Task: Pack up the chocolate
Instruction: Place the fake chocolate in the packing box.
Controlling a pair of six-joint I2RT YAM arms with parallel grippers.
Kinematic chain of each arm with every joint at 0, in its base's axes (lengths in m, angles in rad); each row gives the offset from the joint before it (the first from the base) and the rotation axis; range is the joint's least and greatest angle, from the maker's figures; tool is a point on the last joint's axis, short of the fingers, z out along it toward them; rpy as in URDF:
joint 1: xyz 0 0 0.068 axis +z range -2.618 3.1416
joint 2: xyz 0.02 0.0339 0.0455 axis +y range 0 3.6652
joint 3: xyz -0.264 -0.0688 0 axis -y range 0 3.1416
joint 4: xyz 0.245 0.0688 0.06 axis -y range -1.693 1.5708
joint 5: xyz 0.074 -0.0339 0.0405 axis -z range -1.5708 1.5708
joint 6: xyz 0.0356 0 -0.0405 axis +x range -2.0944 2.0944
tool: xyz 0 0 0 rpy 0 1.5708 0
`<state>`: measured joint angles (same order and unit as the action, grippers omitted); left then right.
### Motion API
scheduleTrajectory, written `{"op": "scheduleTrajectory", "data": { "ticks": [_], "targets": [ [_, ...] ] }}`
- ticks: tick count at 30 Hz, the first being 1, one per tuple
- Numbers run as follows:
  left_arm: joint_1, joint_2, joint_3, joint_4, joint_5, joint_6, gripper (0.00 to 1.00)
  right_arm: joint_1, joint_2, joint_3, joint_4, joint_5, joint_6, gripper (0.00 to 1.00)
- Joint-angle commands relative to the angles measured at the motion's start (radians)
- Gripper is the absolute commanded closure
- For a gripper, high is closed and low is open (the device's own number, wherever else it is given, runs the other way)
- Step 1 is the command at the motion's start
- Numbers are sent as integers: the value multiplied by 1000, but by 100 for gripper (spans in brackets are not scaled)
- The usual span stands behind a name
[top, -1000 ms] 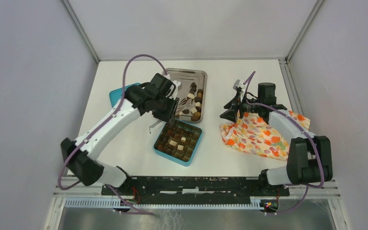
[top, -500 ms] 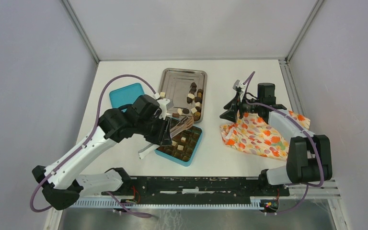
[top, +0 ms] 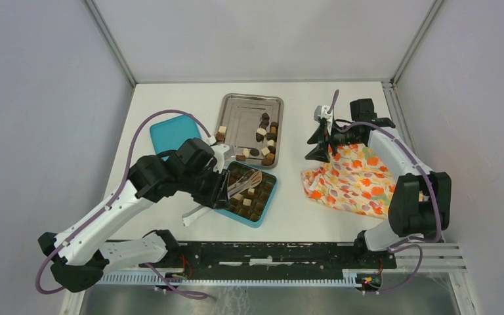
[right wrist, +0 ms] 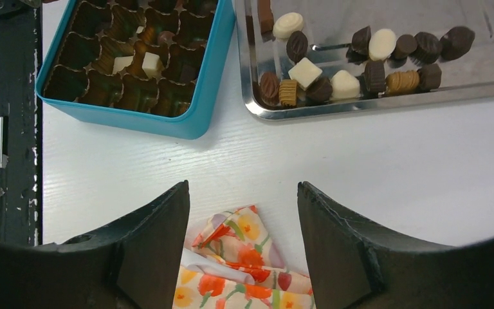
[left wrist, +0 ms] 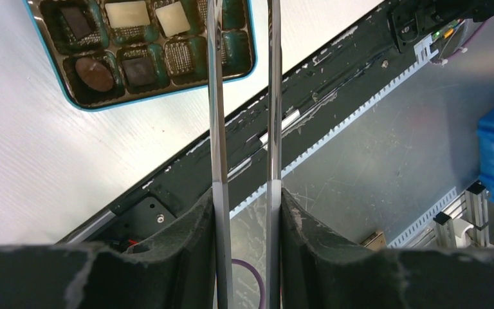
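Your small bite-size chocolate pieces point(right wrist: 344, 82), dark brown, mid-brown and cream-white, sit in two places. A loose cluster lies along one side of the shiny rectangular steel tray point(right wrist: 392, 13). Others already rest in the cells of the teal square compartmented box point(right wrist: 167, 122), which lies just beside the tray so each carry is short. Several cells look empty, so I judge you are partway through packing.

Your left gripper point(left wrist: 244, 196) is clenched on the two arms of a pair of slim steel tongs point(left wrist: 214, 96). From above, their tips reach over the box, but you cannot tell whether a piece sits between them. Tongs suit pieces this small better than the broad fingers would.

Your right gripper point(right wrist: 243, 190) has its fingers spread with nothing between them. It hovers at the edge of the orange floral cloth point(right wrist: 231, 270), apart from the box and seemingly parked out of the working arm's way.

The flat teal lid point(top: 170, 131) lies near the tray's other side.
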<state>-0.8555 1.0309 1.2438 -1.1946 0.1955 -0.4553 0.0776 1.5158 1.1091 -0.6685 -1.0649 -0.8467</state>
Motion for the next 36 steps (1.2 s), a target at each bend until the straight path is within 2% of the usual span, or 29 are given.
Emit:
{"op": "scheduleTrajectory", "data": {
  "ticks": [1,5,10,15,20,29,36],
  "targets": [
    [-7,-30,16,-61,38,-16,98,1,61,89,-147,-60,-148,32],
    [-28,-34,27,-100,53,-140,98,2,65,62,-114,-65,-131,32],
    [-65,-26,37,-227,54,-218,98,9,-34,-111,163,-33,112,31],
    [-73,16,22,-257,31,-221,98,19,-59,-147,270,9,273,31],
    [-83,110,16,-253,-28,-187,98,23,-85,-164,319,15,320,31],
    [-98,179,15,-133,-51,-197,98,33,-114,-214,392,19,385,31],
    [-134,256,74,-187,-65,-182,96,34,-133,-234,400,33,382,31]
  ]
}}
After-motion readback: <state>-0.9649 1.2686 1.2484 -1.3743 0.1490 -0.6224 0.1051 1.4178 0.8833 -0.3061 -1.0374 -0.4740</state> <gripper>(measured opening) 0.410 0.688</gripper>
